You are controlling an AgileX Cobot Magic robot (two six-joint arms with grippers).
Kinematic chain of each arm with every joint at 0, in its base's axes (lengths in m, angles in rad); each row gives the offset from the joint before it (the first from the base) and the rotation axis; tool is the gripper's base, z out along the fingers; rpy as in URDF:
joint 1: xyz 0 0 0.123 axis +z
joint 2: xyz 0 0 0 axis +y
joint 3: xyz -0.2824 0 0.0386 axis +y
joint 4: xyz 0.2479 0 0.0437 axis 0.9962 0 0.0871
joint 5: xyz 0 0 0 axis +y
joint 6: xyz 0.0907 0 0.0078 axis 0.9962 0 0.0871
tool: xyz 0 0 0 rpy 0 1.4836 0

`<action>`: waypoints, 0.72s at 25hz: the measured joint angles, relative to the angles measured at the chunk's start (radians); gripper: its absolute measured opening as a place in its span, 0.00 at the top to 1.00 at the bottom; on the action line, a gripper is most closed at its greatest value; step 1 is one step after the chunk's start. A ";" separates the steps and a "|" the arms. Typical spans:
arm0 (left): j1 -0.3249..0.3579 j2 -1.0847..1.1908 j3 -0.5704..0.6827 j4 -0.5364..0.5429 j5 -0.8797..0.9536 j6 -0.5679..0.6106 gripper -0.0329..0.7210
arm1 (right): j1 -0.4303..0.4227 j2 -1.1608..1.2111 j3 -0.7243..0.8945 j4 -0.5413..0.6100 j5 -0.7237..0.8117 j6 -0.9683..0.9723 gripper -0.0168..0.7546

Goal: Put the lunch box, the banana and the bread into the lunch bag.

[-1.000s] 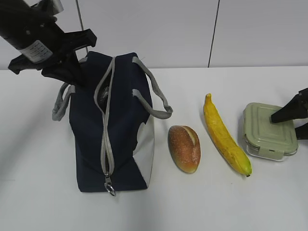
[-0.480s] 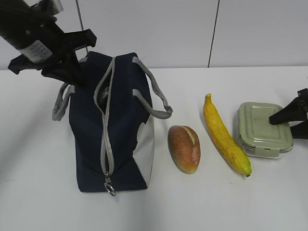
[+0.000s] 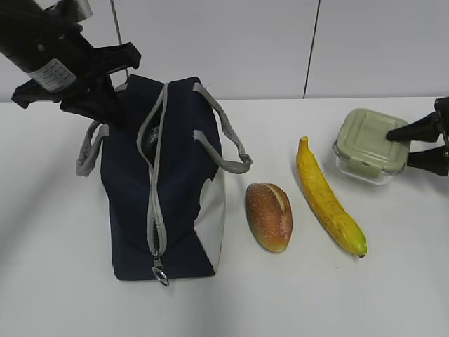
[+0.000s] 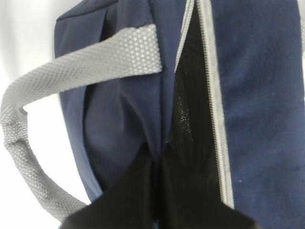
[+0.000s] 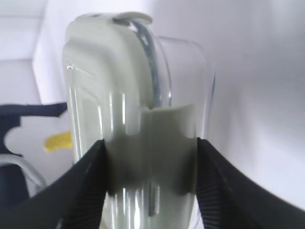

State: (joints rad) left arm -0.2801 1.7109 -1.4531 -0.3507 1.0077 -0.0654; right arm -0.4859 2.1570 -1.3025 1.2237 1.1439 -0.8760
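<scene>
Right hand [image 3: 419, 144]: closed on box [image 3: 370, 144], lifted off worktop [image 3: 316, 281]; its wrist view shows both fingers clamping it. Left hand [image 4: 155, 164]: pinching bag [image 3: 165, 189] opening; banana [image 3: 328, 198], bread [image 3: 269, 215] beside bag.

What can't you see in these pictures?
- Inside of the lunch bag: dark in exterior and left wrist views.
- Left gripper: fingertips lost against the bag.
- Lunch box contents: lid covers them; right wrist view blurry.
- Right gripper: arm cut off by the edge.
</scene>
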 joint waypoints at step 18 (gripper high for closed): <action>0.000 0.000 -0.001 -0.130 0.023 0.081 0.96 | 0.397 -0.251 -0.146 0.187 0.013 0.163 0.48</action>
State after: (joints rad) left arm -0.2801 1.7109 -1.4537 -0.4804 1.0309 0.0152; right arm -0.0885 1.9056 -1.4488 1.4107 1.1569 -0.7131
